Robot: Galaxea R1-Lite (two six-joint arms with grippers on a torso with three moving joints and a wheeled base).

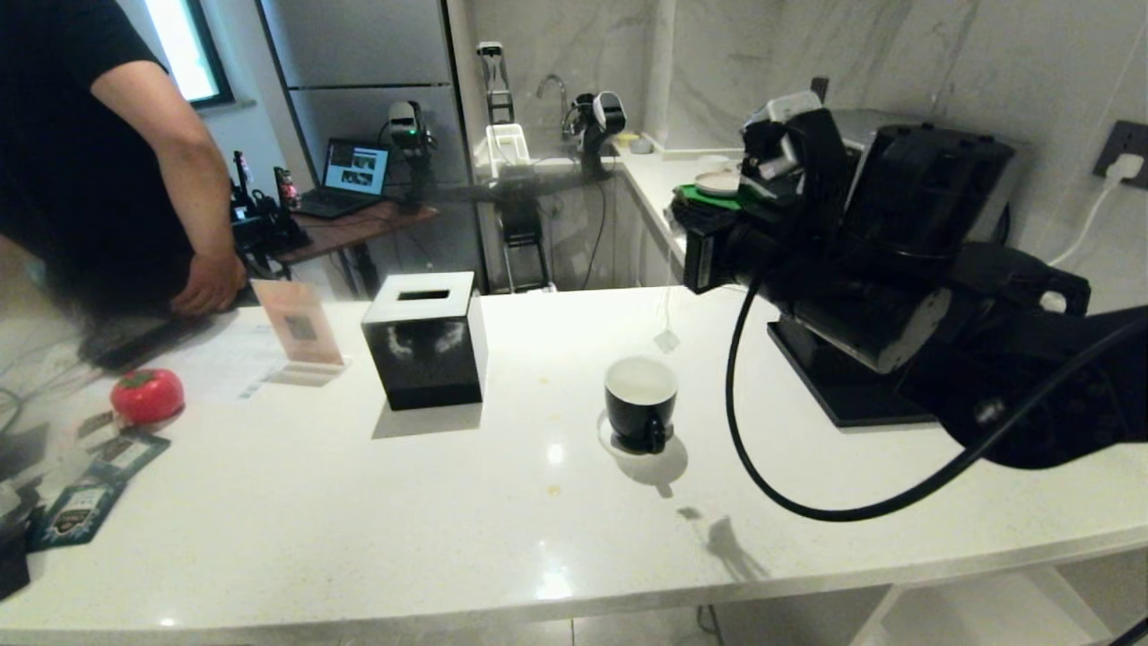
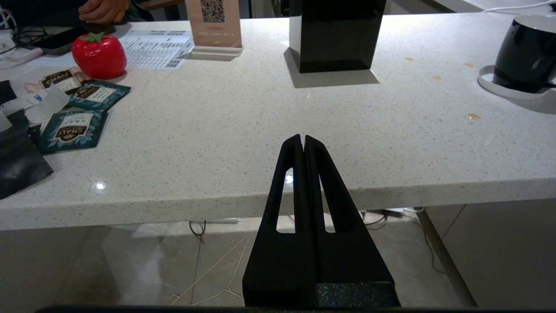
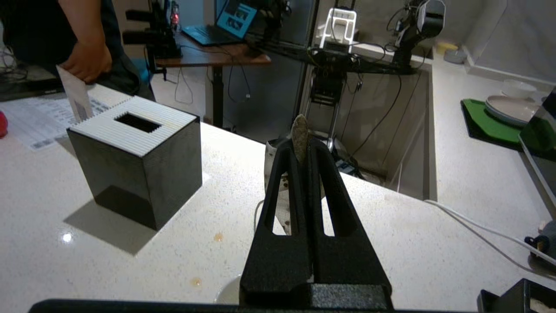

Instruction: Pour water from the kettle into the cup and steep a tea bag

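Currently: right gripper [image 3: 304, 141] pinched shut on the tea bag, the paper tag dangling on its string, the cup [image 1: 639, 402] mid-worktop [image 1: 502, 520], ready for dipping. Left gripper [image 2: 302, 139] closed, empty, parked off the front edge.

Marble wall [image 1: 897, 54], white counter [image 1: 359, 538], window [image 1: 193, 45], wooden desk [image 1: 359, 224].
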